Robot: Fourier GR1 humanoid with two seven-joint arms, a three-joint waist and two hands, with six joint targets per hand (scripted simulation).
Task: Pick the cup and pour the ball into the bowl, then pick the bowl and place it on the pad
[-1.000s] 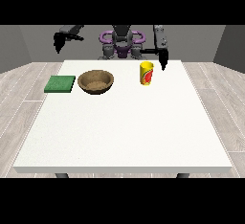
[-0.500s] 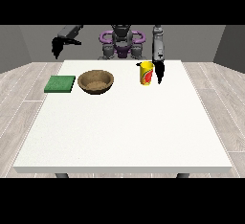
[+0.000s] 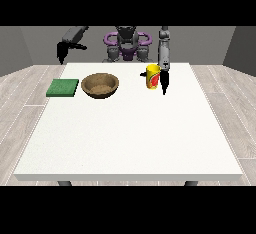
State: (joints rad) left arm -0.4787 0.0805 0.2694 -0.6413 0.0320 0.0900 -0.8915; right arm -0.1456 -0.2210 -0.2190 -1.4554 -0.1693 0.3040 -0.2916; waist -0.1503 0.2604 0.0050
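The near half of the white worktop (image 3: pixel 125 138) is just sitting there with nothing going on. Further back there's a row of three things: a green pad (image 3: pixel 63 87) lying flat at the view's left, a brown wooden bowl (image 3: pixel 100 85) just beside it, and a yellow cup (image 3: pixel 153 76) standing upright well apart to the right. The cup is wearing a red patch on its side, some kind of label, but I can't read any writing on it. The robot hand at the view's right (image 3: pixel 164 82) is hanging pointed down right next to the cup, maybe touching it, honestly can't tell if it's clenched or released. The robot hand at the view's left (image 3: pixel 62 53) is hovering up past the worktop's far corner, holding nothing; fingers too dark to judge.
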